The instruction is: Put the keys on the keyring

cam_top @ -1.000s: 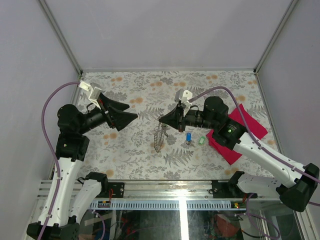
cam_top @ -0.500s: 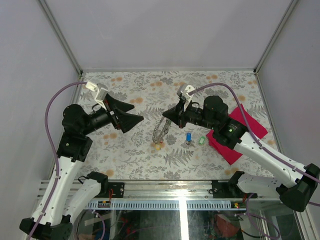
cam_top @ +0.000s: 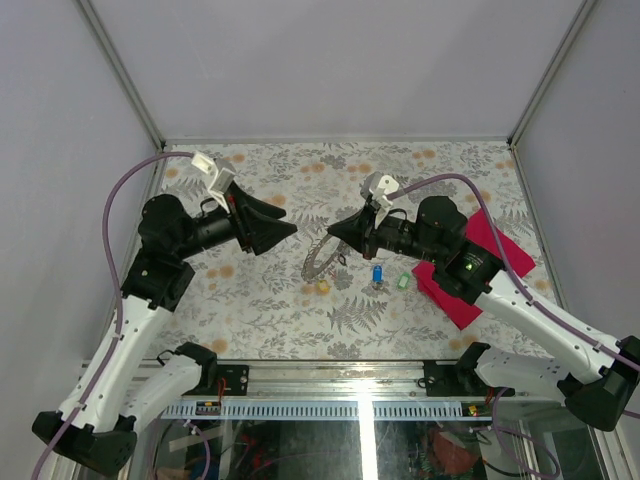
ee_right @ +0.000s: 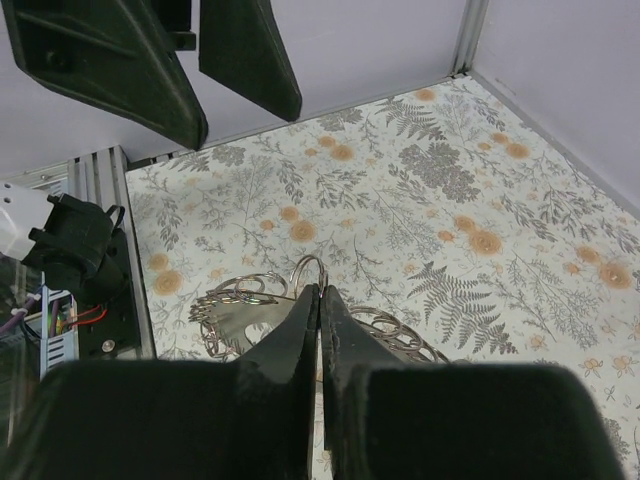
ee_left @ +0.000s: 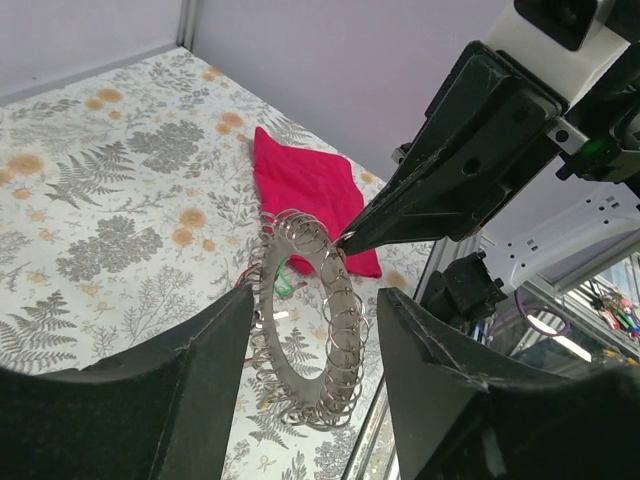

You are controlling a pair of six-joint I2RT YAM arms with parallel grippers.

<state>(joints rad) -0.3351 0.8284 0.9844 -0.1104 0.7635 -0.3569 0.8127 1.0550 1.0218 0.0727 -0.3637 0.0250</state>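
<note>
The red cloth (cam_top: pixel 508 252) lies on the fern-printed tabletop (cam_top: pixel 250 310) at its right side, partly under the right arm. It serves as the marker for everything else. To its left, held clear of the tabletop, is the keyring (cam_top: pixel 310 266), a large grey metal ring with many small wire loops threaded around its rim. It is tilted on edge rather than lying flat. The right gripper (cam_top: pixel 332 232) reaches leftward from above the cloth and is clenched tight on the ring's upper rim. In the left wrist view its pointed tip meets the ring (ee_left: pixel 338 318) on the side nearest the cloth (ee_left: pixel 310 185). A yellow-headed key (cam_top: pixel 323 288) hangs from the ring's low end, on the side away from the cloth. The two loose keys rest on the tabletop just off the cloth's left edge. The green-headed key (cam_top: pixel 402 282) is almost beside that edge, and the blue-headed key (cam_top: pixel 377 273) is a little further left, between the cloth and the ring. The left gripper (cam_top: pixel 284 226) hovers beyond the ring on the side far from the cloth. Its jaws are spread apart and grasp nothing. Its own camera looks between its two fingers (ee_left: pixel 190 375) at the ring, which they do not touch.
</note>
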